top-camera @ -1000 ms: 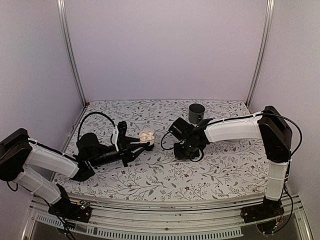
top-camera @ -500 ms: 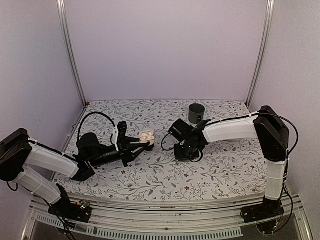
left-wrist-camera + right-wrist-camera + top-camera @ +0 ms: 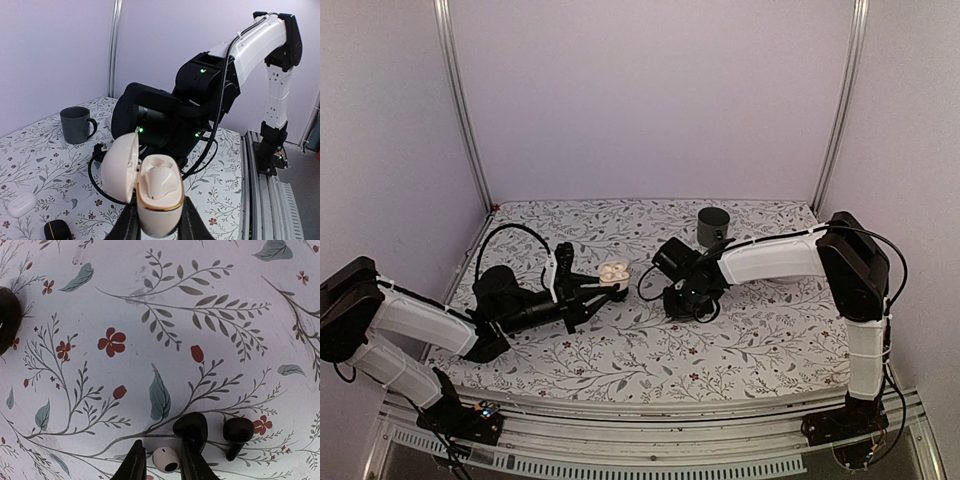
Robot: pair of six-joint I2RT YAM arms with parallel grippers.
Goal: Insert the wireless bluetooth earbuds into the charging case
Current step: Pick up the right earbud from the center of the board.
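Right now my left gripper [image 3: 160,226] is clamped tight on the base of the cream charging case [image 3: 156,192], holding it upright with its lid swung open to the back and the moulded insert showing. My right gripper [image 3: 162,449] sits low over the flowered tablecloth [image 3: 150,315], its fingers narrowly parted on either side of a white earbud [image 3: 166,459], though I cannot tell whether they actually pinch it. Two black earbuds [image 3: 190,428] lie on the cloth just beside it, to its right.
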